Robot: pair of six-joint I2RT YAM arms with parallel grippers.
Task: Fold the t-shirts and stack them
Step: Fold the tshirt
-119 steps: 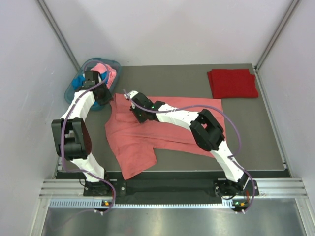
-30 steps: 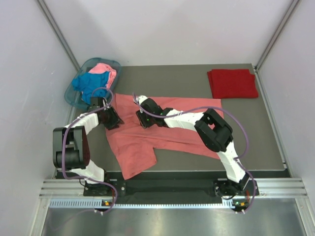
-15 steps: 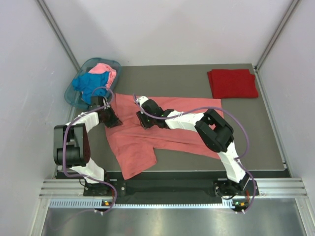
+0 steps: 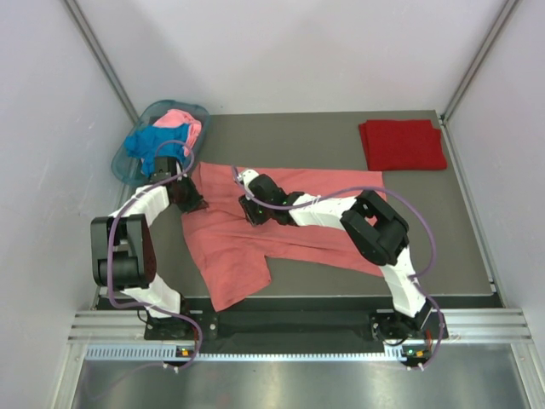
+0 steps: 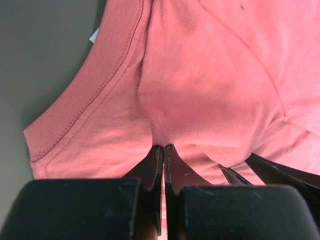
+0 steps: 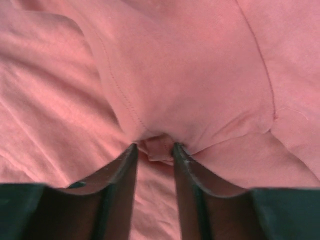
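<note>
Since a second ago the left gripper (image 5: 163, 148) has gone from spread wide to pinched tight, and it has slid a little up the left edge of the salmon-coral t-shirt (image 4: 230, 256), away from the arm bases. Four seconds ago that arm was up over the basket. The right gripper (image 6: 155, 146) has crept slightly to the right.

At far left the translucent teal basket (image 4: 119, 160) sits at the table's back corner. It holds a crumpled bright blue t-shirt (image 4: 149, 143) with a light pink t-shirt (image 4: 183, 123) behind it.

Just beside the basket, the left jaws are shut on a raised pinch of salmon cloth next to a ribbed, stitched band. A small white tag (image 5: 93, 35) peeks from under that band (nothing on it can be read).

The salmon shirt lies spread on the grey table (image 4: 298, 136), wrinkled. Its long axis runs left to right, the ribbed band is at the left end, and one flap reaches toward the near edge.

Right of the left gripper, on the shirt's upper left part, the right fingers (image 6: 186, 165) stand partly apart with a bunched fold of the same shirt between them.

At far right, well apart from all this, the dark red t-shirt (image 4: 402, 143) lies folded into a flat rectangle at the back of the table.
</note>
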